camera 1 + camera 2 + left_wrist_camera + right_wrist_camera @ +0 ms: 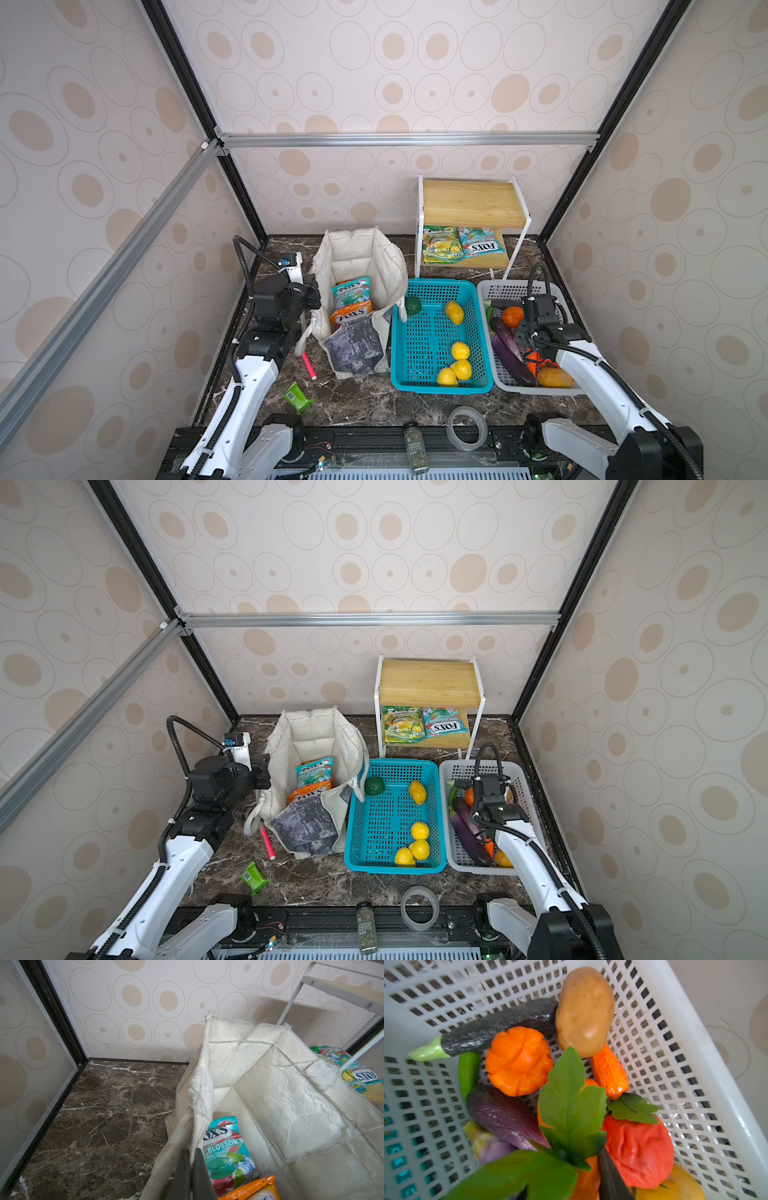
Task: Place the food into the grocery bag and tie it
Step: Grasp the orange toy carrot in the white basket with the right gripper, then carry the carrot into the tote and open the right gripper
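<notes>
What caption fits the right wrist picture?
Right gripper at a leafy orange toy carrot, near a tan potato, in a white perforated plastic basket.

Teal packet (pixel 226 1157) in bag (pixel 291 1105): FOX'S, BLOSSOM, OVAL CANDY. Shelf packet (pixel 481 247): FOX'S, upside down.

Bright even light, blurred wrist close-ups

Layout on the bench (pixel 374 407)
The grocery bag (pixel 357 255) is stood left of centre, with candy packets (pixel 351 293) held in it; a basket (pixel 440 390) of toy fruits (pixel 460 351) is set just to its right, and a second basket (pixel 483 297), with toy vegetables (pixel 509 353), just beside that. A shelf rack (pixel 473 203) is placed behind the baskets, further packets (pixel 461 247) on its lower shelf. A tape roll (pixel 466 428) and spice jar (pixel 413 446) are laid at the front edge.
</notes>
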`<control>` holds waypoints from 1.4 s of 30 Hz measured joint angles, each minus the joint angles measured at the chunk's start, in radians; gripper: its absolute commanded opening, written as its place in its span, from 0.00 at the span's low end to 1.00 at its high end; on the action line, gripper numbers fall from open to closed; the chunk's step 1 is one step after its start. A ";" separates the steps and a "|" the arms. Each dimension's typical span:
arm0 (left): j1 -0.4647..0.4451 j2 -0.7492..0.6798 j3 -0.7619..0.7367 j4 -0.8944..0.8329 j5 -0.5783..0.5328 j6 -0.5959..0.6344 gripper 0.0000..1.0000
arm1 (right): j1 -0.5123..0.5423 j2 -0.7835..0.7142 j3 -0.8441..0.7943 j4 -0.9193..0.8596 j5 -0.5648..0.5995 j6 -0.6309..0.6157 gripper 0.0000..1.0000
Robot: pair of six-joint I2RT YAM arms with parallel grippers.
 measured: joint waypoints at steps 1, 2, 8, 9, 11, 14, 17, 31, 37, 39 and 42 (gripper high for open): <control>0.000 0.000 0.000 0.000 0.000 0.000 0.00 | 0.000 -0.014 0.013 -0.005 -0.011 -0.001 0.30; 0.000 0.000 0.000 0.000 0.000 0.000 0.00 | 0.000 -0.026 0.030 -0.010 -0.023 -0.002 0.30; 0.000 0.000 0.000 0.000 0.000 0.000 0.00 | 0.001 -0.085 0.132 -0.037 -0.099 -0.015 0.29; 0.000 0.000 0.000 0.000 0.000 0.000 0.00 | 0.001 -0.093 0.149 -0.041 -0.112 -0.019 0.29; 0.000 0.000 0.000 0.000 0.001 0.000 0.00 | 0.003 -0.105 0.190 -0.050 -0.145 -0.025 0.28; 0.000 0.000 -0.001 0.001 0.002 0.000 0.00 | 0.023 -0.105 0.259 -0.064 -0.176 -0.034 0.28; 0.000 0.000 -0.002 0.001 0.003 0.000 0.00 | 0.072 -0.103 0.336 -0.076 -0.196 -0.039 0.28; 0.000 0.000 -0.003 0.006 0.003 0.000 0.00 | 0.555 0.185 0.715 0.056 -0.235 0.006 0.28; 0.000 0.000 -0.004 0.008 0.007 0.000 0.00 | 0.699 0.463 0.962 0.167 -0.309 0.027 0.28; 0.000 0.000 -0.005 0.010 0.008 0.000 0.00 | 0.726 0.560 1.055 0.180 -0.331 0.028 0.28; 0.000 0.000 -0.005 0.012 0.011 0.000 0.00 | 0.758 0.682 1.159 0.188 -0.360 0.030 0.28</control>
